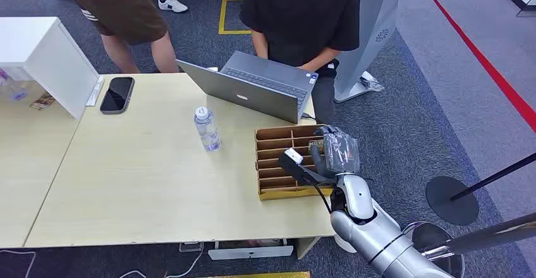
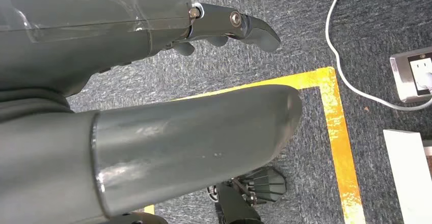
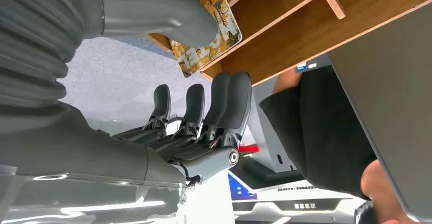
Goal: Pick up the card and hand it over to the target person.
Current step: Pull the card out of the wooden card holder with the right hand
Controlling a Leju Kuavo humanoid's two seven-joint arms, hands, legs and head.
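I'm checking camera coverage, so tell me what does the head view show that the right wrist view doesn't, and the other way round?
Head view alone: the tabletop with a water bottle and a phone.

Right wrist view alone: a yellow patterned card at the organizer's edge, with the thumb over it and the dark fingers apart from it.

Both: the right hand, the wooden organizer, the laptop and the person in black.

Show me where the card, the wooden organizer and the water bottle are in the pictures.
card [image 3: 216, 28]: right wrist view, on its yellow printed face beside the thumb.
wooden organizer [image 1: 273, 144]: head view, on a divider in its left half.
water bottle [image 1: 207, 131]: head view, on the middle of its clear body.
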